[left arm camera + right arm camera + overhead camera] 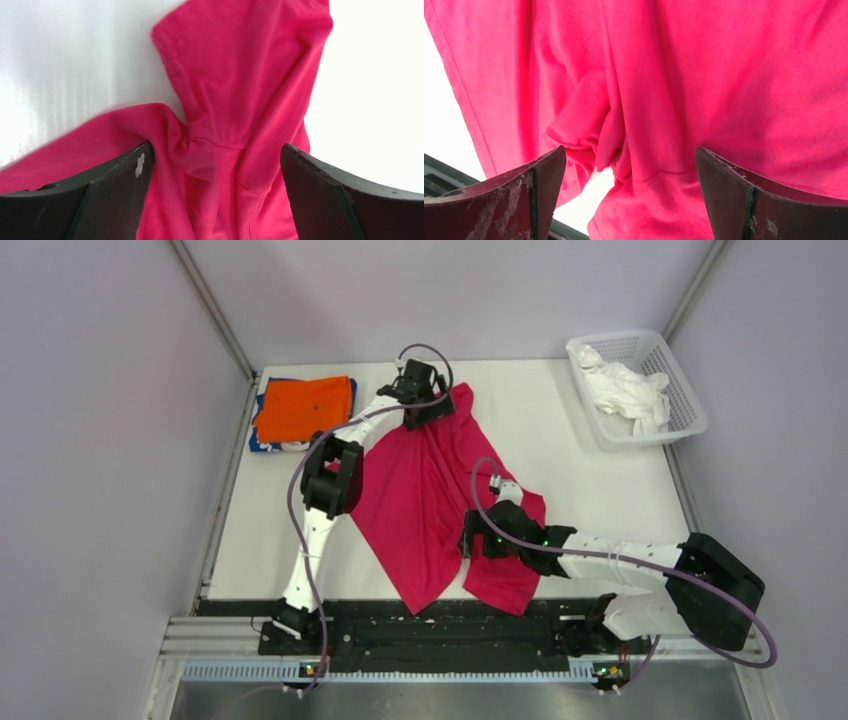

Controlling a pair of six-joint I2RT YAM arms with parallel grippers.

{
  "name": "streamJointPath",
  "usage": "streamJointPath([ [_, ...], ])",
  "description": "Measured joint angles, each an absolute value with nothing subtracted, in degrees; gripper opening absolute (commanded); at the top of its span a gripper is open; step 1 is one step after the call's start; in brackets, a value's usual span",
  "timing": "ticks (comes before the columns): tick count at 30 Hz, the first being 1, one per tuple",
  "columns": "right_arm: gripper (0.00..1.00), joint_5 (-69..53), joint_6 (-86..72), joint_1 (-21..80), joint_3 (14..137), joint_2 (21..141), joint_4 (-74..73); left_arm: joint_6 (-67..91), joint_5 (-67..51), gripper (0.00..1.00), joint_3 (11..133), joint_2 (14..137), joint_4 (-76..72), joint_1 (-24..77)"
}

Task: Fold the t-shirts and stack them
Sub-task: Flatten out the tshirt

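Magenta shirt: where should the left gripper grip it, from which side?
Pinch the magenta shirt by the raised fold at its far end, straight down from above. The left gripper is open astride that ridge; elsewhere much of the cloth lies flat on the table, likely hard to pinch.

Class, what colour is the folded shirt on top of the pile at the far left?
The folded shirt is orange; the top view shows it best.

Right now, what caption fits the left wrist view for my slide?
Open left gripper over a bunched fold of the red t-shirt on the table.
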State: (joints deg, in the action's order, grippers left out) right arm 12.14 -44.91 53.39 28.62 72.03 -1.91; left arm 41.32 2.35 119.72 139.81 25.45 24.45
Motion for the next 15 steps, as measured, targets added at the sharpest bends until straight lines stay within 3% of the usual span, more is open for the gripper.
streamJointPath([
  [6, 0.99, 16.08, -37.01, 52.69, 37.87, 74.39, -4.64, 36.82, -0.69, 0.99, 116.6, 137.49, 25.74, 24.88],
  [15, 0.99, 10.11, -33.95, 36.75, 44.6, 80.05, -1.45, 39.11, 0.75, 0.99, 73.6, 101.8, 18.35, 25.36],
])
